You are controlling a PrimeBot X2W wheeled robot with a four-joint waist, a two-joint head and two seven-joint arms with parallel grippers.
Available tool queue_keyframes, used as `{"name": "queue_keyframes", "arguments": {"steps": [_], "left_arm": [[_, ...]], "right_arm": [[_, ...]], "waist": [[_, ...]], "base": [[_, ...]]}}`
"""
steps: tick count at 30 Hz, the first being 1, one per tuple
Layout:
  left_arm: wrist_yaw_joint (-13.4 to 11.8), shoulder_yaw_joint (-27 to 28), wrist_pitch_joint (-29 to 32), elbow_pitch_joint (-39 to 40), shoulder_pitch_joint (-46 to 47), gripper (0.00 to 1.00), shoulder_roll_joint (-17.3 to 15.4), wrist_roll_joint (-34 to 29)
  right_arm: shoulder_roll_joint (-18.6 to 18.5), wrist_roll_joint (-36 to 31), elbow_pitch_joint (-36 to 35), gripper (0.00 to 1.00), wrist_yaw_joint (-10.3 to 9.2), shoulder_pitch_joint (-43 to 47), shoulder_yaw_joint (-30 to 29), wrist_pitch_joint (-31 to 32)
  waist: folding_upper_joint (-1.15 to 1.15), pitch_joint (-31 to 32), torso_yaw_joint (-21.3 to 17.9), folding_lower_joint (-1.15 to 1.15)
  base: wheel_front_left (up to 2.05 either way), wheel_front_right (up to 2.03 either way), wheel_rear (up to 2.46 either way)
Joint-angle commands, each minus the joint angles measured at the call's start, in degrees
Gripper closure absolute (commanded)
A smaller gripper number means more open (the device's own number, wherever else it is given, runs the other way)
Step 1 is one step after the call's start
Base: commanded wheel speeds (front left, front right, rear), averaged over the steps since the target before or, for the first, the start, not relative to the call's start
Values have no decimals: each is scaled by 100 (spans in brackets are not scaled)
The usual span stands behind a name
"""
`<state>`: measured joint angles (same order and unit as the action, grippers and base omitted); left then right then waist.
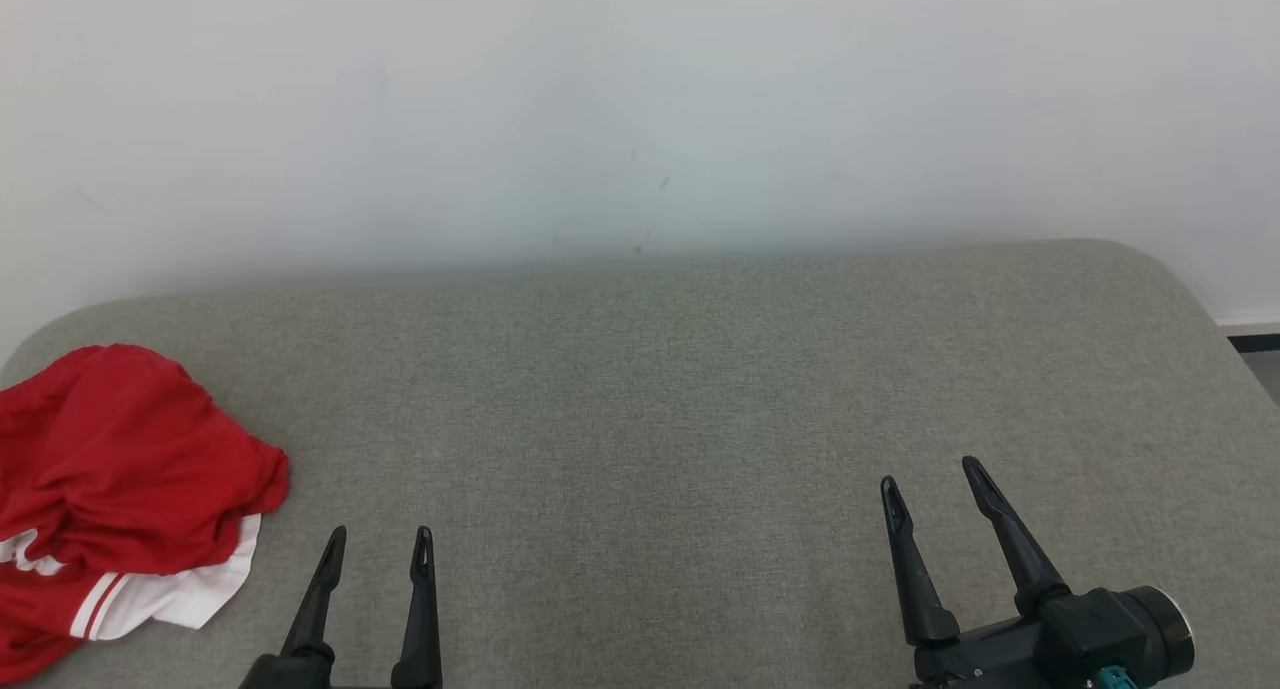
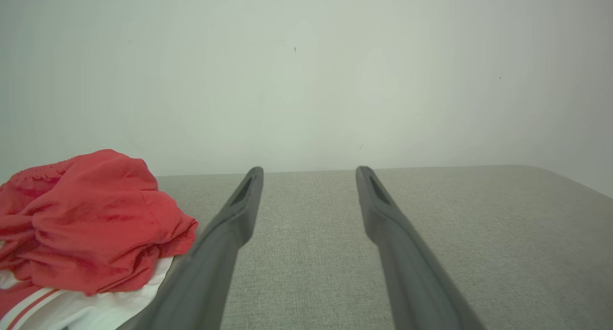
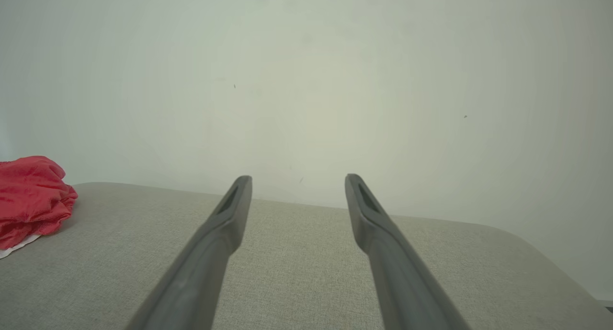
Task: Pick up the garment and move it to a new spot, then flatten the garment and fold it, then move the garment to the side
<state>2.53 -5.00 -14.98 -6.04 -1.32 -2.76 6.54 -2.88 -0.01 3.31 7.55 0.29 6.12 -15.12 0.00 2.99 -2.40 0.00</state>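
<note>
1. Along the left edge of the grey cushion (image 1: 640, 389), starting near its back left corner, you have the garment (image 1: 120, 469). It is red and crumpled in a heap. A white band (image 1: 190, 594) with red stripes shows on its near side. Part of it runs past the left border of the head view.
2. Just right of that heap, your left gripper (image 1: 381, 535) sits over the near edge of the cushion. Its two dark fingers point toward the wall (image 1: 640, 99). They stand apart with only cushion fabric between them. A strip of cushion separates the gripper from the white band, so it is not touching the garment. From the left wrist, the heap (image 2: 91, 220) lies to the left of the fingers.
3. Toward the near right of the cushion, your right gripper (image 1: 930, 474) has its fingers spread and nothing held. They lean a little to the left. It is well apart from the garment. From the right wrist, the garment (image 3: 31, 196) sits far off at the left border.
4. Behind the cushion's back edge, the pale wall carries a few small dark specks.
</note>
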Motion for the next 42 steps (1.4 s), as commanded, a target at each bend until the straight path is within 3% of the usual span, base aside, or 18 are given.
{"name": "queue_keyframes", "arguments": {"steps": [1,11,24,42], "left_arm": [[26,9,-21,-16,50,0,-23,-46],[-55,-4,-21,-19,95,0,-24,-77],[-154,73,-16,42,93,0,-22,-171],[-149,81,-16,10,11,0,-21,-248]], "right_arm": [[1,36,-4,0,-12,59,-10,-10],[2,58,-13,0,-12,112,102,-10],[0,122,-44,0,-12,205,146,-9],[1,288,-66,0,-12,271,258,-10]], "waist": [[0,2,33,0],[0,5,415,0],[0,5,1312,0],[0,41,2222,0]], "base": [[0,0,0],[0,0,0],[0,0,0],[0,0,0]]}}
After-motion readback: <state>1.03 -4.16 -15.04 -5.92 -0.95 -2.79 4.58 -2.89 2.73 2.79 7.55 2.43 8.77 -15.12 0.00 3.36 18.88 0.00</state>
